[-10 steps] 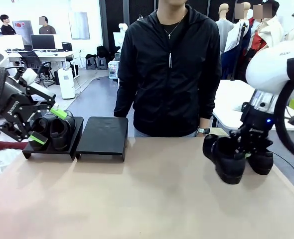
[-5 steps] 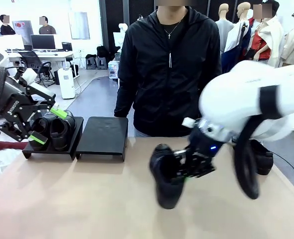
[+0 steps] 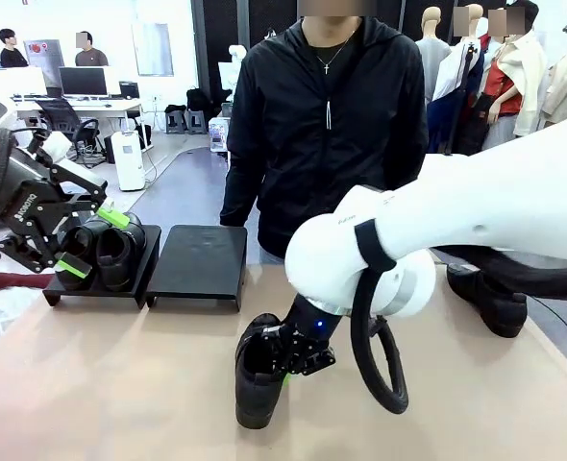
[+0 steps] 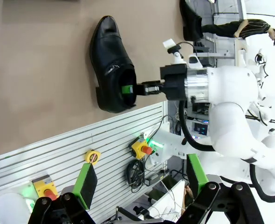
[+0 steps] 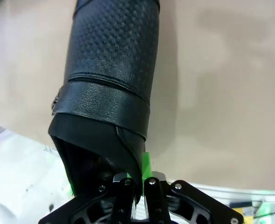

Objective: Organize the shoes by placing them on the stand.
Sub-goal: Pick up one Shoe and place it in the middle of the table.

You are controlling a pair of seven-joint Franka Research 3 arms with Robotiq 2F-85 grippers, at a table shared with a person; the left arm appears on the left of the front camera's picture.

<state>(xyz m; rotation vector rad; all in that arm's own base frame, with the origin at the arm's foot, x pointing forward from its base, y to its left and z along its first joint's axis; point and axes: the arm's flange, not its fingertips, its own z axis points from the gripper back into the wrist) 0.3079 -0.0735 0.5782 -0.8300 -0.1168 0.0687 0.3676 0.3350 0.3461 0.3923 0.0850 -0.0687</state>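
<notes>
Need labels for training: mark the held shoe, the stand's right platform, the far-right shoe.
Held shoe (image 3: 257, 376): front view, its upper.
Stand's right platform (image 3: 199, 257): front view, middle of top.
Far-right shoe (image 3: 495, 305): front view, its side.

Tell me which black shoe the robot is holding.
The mid-table shoe, pinched by the right gripper. Two others sit on the stand; the fourth rests far right.

My front camera looks across the table (image 3: 120, 384) at the person (image 3: 327, 125). The loafer (image 4: 109, 56) is shared: my left wrist camera sees it from afar, my right one close.
</notes>
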